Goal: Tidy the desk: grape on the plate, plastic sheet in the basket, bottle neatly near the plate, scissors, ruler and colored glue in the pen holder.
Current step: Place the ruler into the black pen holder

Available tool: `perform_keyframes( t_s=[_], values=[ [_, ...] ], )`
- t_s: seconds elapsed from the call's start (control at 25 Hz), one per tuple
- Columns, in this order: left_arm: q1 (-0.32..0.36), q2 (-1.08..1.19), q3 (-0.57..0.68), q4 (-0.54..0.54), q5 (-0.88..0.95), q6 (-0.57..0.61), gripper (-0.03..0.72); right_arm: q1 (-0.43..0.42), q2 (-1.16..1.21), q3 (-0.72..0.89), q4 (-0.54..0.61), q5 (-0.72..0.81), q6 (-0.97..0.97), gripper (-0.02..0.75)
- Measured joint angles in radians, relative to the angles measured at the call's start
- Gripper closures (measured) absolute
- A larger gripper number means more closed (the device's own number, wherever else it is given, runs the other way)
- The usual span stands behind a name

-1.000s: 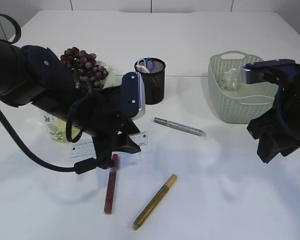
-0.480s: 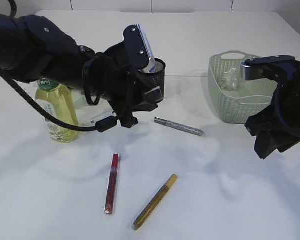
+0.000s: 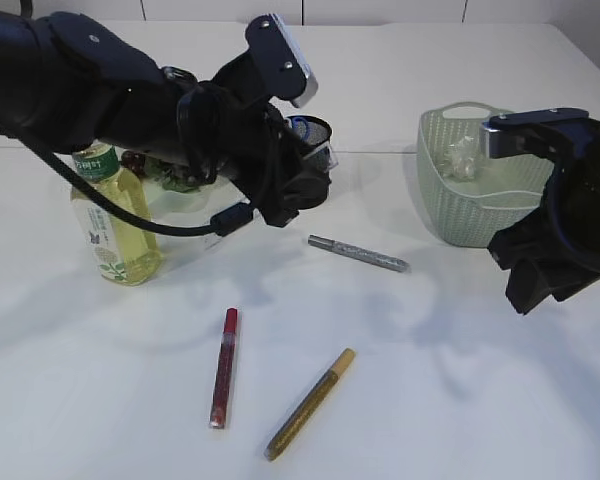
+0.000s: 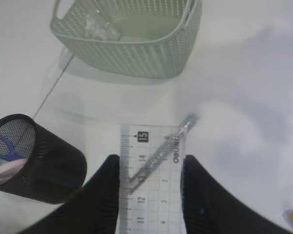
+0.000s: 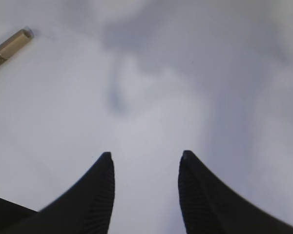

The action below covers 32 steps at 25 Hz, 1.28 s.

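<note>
A white table [image 3: 430, 400] is being viewed from the front at a downward slant, with two black robot arms over it. The left gripper [image 4: 149, 163] is clamping a clear plastic ruler [image 4: 149, 180] between its two fingers, which are standing partly apart at the ruler's width; the ruler is lifted above the table, just beside the black mesh pen holder [image 4: 36, 161], which already has blue-handled scissors [image 4: 2, 146] in it. Through the ruler a silver glitter glue pen [image 3: 358, 253] is showing, lying on the table below. A red glue pen [image 3: 223, 366] and a gold glue pen [image 3: 310, 402] are lying nearer the front, apart from each other. At left a bottle [image 3: 110, 225] of yellow liquid is standing upright, and behind it the grapes [image 3: 135, 160] are mostly hidden by the left arm. At right a pale green basket [image 3: 480, 210] is holding a crumpled clear plastic sheet [image 3: 462, 155]. The right gripper [image 5: 145, 161] is hovering over bare table in front of the basket, its fingers standing about half open with nothing between them.
</note>
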Motion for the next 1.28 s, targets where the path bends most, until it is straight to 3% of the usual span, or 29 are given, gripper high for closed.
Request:
perform_keyframes(
  t_s=[0.6,1.28],
  values=[
    [-0.002,0.051,-0.149,-0.185,-0.219,0.002,0.41,-0.001,0.0,0.0,0.006,-0.02,-0.004,0.387],
    [-0.002,0.233,-0.409,-0.198,-0.276,0.002,0.409,-0.001,0.0,0.0,0.008,-0.032,-0.006,0.387]
  ],
)
